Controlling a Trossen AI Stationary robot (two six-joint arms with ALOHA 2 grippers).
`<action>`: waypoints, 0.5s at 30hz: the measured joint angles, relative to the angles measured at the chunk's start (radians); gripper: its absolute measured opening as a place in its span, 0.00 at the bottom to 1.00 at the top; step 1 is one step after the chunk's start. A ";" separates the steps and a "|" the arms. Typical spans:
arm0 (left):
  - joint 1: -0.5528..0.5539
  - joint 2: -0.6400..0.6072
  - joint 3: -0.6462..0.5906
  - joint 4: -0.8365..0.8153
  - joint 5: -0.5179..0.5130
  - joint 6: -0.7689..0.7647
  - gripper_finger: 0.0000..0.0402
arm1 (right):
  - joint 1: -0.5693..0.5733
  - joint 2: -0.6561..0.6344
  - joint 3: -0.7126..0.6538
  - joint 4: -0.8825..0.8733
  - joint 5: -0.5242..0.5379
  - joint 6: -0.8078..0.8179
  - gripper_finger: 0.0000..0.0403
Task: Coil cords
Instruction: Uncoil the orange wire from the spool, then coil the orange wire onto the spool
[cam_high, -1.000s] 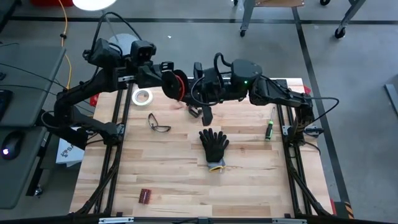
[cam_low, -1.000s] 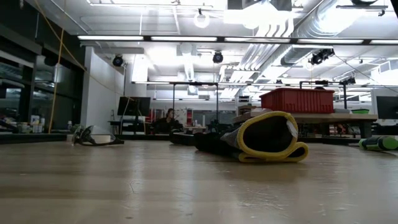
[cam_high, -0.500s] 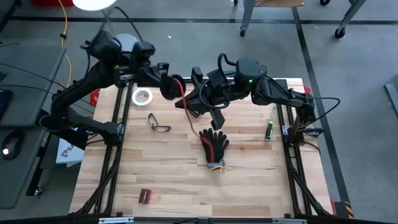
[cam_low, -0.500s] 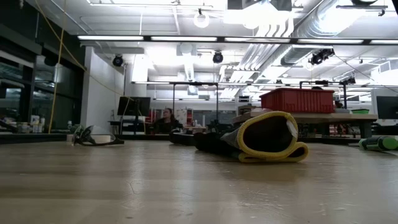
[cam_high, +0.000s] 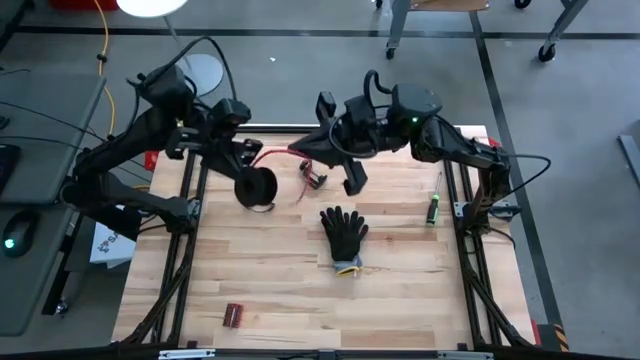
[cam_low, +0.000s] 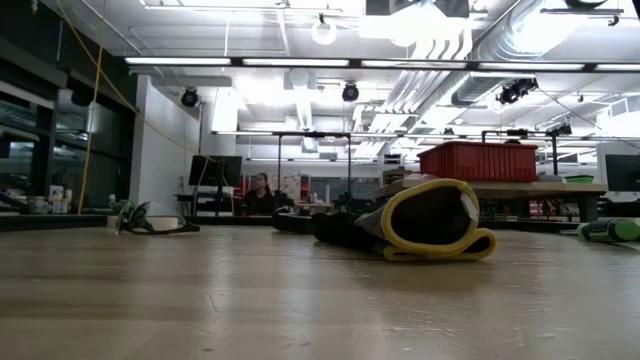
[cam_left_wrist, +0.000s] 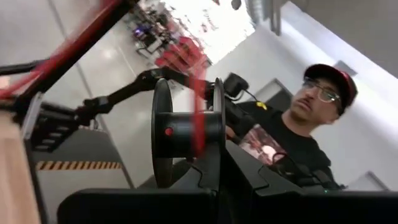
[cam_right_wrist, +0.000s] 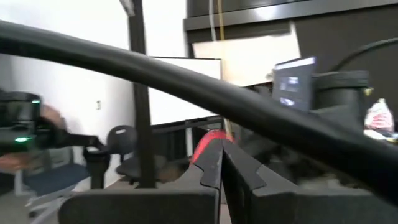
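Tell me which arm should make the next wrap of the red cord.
Right, probably. Its tool is shut on the red cord, stretched to the spool, which the left tool holds shut, so right can lead the cord around.

Glove (cam_high: 344, 236) blocks centre; screwdriver (cam_high: 434, 208) right edge.

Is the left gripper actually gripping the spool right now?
Gripping. In the left wrist view the shut left gripper clamps the spool's flange edge between its fingers.
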 joint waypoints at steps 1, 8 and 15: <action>-0.015 0.006 0.000 0.043 -0.012 -0.009 0.01 | -0.005 0.000 0.000 -0.001 0.006 0.003 0.00; -0.015 0.040 0.000 0.495 -0.155 -0.109 0.01 | -0.020 0.001 0.000 -0.039 0.044 0.020 0.00; 0.150 0.037 0.000 0.491 -0.126 0.035 0.01 | -0.016 0.000 0.000 -0.118 0.044 0.031 0.00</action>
